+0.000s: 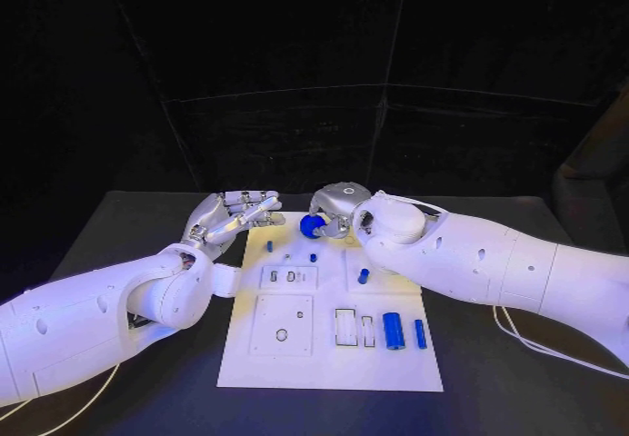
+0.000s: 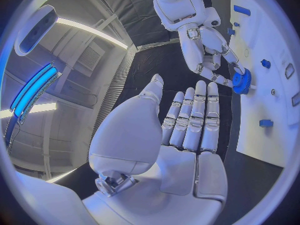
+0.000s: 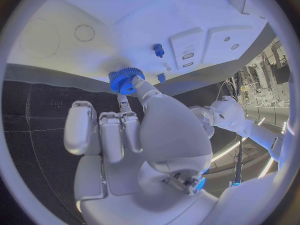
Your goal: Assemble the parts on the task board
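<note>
The white task board [image 1: 328, 363] lies in the middle of the black table. My right hand [image 1: 338, 207] hovers at the board's far edge and pinches a blue gear [image 1: 312, 225] between thumb and fingertip; the right wrist view shows the gear [image 3: 127, 80] held right at the board's [image 3: 156, 30] rim. Whether the gear touches the board I cannot tell. My left hand [image 1: 236, 216] stays beside the board's far left corner, fingers stretched out and apart, holding nothing. In the left wrist view its fingertips point toward the right hand [image 2: 209, 50] and the gear [image 2: 242, 80].
A blue cylinder [image 1: 392, 331] and a thin blue pin [image 1: 421, 333] lie near the board's right side. Small blue pegs [image 1: 269, 245] [image 1: 314, 257] [image 1: 364, 275] stand in its far half. Recessed slots [image 1: 346, 327] and a plate with a hole [image 1: 282, 334] sit nearer me.
</note>
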{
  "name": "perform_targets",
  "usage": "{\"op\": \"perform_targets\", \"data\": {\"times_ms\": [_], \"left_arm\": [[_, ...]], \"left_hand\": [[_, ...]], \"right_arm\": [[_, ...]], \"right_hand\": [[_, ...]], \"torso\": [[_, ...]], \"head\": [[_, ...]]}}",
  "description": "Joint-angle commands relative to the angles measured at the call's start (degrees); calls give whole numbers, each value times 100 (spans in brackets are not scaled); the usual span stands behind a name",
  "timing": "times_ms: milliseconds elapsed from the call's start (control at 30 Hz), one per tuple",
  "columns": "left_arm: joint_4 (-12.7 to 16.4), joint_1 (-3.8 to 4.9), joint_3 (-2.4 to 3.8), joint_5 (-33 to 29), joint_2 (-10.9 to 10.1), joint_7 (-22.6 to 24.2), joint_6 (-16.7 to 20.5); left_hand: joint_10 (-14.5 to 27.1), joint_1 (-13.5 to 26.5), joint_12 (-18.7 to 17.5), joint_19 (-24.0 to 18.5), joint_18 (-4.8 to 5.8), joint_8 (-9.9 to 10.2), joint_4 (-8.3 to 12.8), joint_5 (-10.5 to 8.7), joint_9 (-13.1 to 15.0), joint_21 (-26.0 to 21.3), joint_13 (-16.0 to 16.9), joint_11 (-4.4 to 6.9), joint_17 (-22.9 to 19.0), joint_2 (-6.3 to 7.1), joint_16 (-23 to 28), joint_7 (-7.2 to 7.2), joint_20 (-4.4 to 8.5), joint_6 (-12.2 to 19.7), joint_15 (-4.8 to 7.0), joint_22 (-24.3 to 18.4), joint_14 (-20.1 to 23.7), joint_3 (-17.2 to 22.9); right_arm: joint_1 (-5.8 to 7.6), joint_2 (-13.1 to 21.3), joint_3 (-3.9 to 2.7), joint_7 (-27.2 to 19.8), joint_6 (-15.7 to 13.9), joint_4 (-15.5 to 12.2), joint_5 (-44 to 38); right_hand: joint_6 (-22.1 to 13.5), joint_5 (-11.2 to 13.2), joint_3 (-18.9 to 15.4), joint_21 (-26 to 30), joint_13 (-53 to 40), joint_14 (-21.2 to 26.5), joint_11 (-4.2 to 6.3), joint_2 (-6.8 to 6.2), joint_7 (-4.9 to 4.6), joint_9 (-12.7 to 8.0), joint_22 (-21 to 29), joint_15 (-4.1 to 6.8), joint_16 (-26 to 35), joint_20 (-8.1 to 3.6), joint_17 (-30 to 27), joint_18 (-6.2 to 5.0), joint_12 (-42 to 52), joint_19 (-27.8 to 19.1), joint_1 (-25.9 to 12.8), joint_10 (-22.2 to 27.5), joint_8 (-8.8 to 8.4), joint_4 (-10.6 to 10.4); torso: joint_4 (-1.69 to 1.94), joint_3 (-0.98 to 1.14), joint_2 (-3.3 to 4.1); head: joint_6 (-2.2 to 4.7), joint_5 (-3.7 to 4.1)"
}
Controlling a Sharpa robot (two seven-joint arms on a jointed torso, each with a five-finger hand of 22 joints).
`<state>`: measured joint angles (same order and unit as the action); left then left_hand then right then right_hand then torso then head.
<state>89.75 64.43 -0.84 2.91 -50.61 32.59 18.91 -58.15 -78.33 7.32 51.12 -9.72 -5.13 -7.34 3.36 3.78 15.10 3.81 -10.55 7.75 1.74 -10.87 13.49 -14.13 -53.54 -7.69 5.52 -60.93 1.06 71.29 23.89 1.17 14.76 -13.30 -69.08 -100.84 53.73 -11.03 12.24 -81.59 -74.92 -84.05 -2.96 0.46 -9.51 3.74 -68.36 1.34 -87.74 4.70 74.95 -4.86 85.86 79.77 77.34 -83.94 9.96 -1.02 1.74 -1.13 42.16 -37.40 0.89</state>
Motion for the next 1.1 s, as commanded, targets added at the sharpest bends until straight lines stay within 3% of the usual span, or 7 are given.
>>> {"op": "perform_targets", "data": {"times_ms": [33, 333, 600, 833, 967, 1100], "left_arm": [[4, 10, 4, 13, 6, 26, -52], [-5, 10, 5, 13, 17, 23, -53], [-9, 10, 5, 13, 20, 20, -51], [-8, 11, 5, 13, 21, 16, -53], [-7, 11, 5, 13, 21, 12, -52], [-6, 12, 5, 13, 20, 10, -52]], "left_hand": [[-5, -7, -22, 40, -83, 28, 43, -17, -1, -20, -4, -2, 8, -64, 38, 38, -10, 21, -15, -5, -26, -4], [-5, -7, -22, 40, -83, 28, 43, -17, -1, -20, -4, -2, 8, -64, 38, 38, -10, 21, -15, -5, -26, -4], [-5, -7, -22, 40, -83, 28, 43, -17, -1, -20, -4, -2, 8, -64, 38, 38, -10, 21, -15, -5, -26, -4], [-5, -10, -24, 41, -83, 29, 48, -17, -1, -22, -4, -2, 8, -66, 40, 38, -9, 21, -15, -7, -26, -4], [-5, -13, -25, 42, -83, 30, 54, -17, -1, -24, -4, -2, 9, -67, 42, 38, -9, 21, -15, -9, -26, -4], [-5, -13, -25, 42, -83, 30, 54, -17, -1, -24, -4, -2, 9, -67, 42, 38, -9, 21, -15, -9, -26, -4]], "right_arm": [[5, -48, -4, 57, 175, 45, -85], [-7, -162, -3, 60, 215, 121, -84], [-9, -234, -2, -2, 287, 184, -43], [-9, -285, 1, 31, 364, 244, 10], [-9, -299, 3, 86, 392, 288, 30], [-9, -307, 4, 105, 445, 306, 54]], "right_hand": [[327, -5, 43, -24, -1063, -463, 9, -41, 164, 8, -3, 7, -8, 0, 844, 63, -6, 22, -52, -336, -26, -3], [308, 29, 77, -20, -1047, -461, -5, -87, 148, 5, 4, -5, -5, 9, 838, 62, -26, 19, -97, -323, -72, 6], [114, 309, -40, -17, -1004, -460, -76, -308, 73, -4, 5, -66, -3, 60, 836, 64, -76, 20, -389, -293, -268, -82], [-38, 469, -367, -9, -948, -461, -110, -405, 45, 9, 20, -102, -4, 103, 843, 60, -142, 14, -834, -252, -439, -410], [-286, 444, -542, -5, -884, -461, -173, -440, -31, -6, 28, -151, -5, 140, 848, 61, -215, 10, -976, -202, -611, -607], [-415, 367, -667, -6, -865, -463, -211, -437, -70, 0, 26, -188, -11, 178, 864, 59, -239, 9, -994, -184, -640, -740]], "torso": [[-6, 4, -2], [-13, 6, -2], [-12, 6, -4], [-9, 5, -2], [-12, 2, -4], [-13, 7, 0]], "head": [[-16, -12], [-22, -14], [-22, -14], [-31, -16], [-31, -16], [-34, -19]]}}
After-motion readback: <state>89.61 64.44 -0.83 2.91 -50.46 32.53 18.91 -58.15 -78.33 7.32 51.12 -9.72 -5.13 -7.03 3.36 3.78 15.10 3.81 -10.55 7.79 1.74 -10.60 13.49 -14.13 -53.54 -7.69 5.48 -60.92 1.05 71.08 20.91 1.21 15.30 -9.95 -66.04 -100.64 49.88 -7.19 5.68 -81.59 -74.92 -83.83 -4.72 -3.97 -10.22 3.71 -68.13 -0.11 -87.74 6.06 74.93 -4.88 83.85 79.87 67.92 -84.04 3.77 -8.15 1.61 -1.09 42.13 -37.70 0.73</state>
